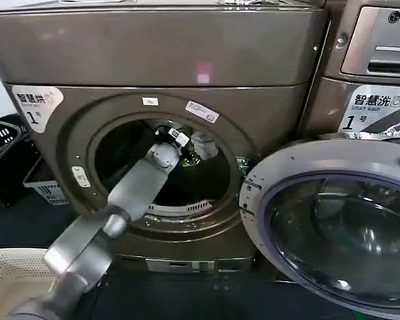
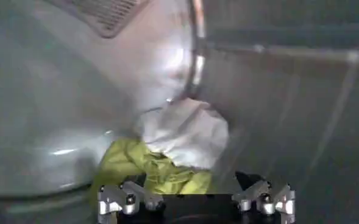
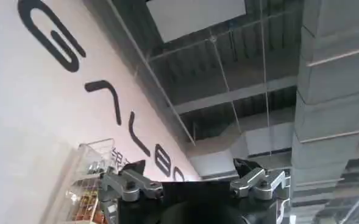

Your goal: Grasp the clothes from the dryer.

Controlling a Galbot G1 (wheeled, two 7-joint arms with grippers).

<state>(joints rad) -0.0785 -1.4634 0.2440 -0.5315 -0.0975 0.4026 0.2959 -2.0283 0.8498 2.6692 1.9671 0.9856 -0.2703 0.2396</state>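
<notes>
Lime-green and white clothes (image 2: 176,149): a small soft bunch lying inside the drum of the dryer (image 1: 153,60), against the curved metal wall near the back. White piece sits on top, green one spills under it toward the camera. No dark garment can be made out.

Left gripper (image 2: 194,202): reached through the round opening on its arm, deep in the drum, just short of the bunch. Fingers (image 2: 121,199) spread wide apart, holding nothing; the green cloth lies between them and slightly beyond.

Right gripper (image 3: 194,185): parked away from the machine, pointing up at a ceiling and a lettered wall. Fingers released, empty.

Door (image 1: 333,227): chrome-rimmed glass, swung fully open to the robot's right, clear of the arm.

Baskets: a cream basket (image 1: 13,277) on the floor at lower left; a dark basket (image 1: 3,137) beside the machine further back.

Neighbouring machine (image 1: 380,47): to the right, not involved.

Risks, as judged:
- Closing too early would pinch only a fold of green cloth, leaving the white piece behind.
- Pushing on too far would drive the fingers into the drum wall.
- Loose fabric may slip or snag on the door rim during withdrawal.
</notes>
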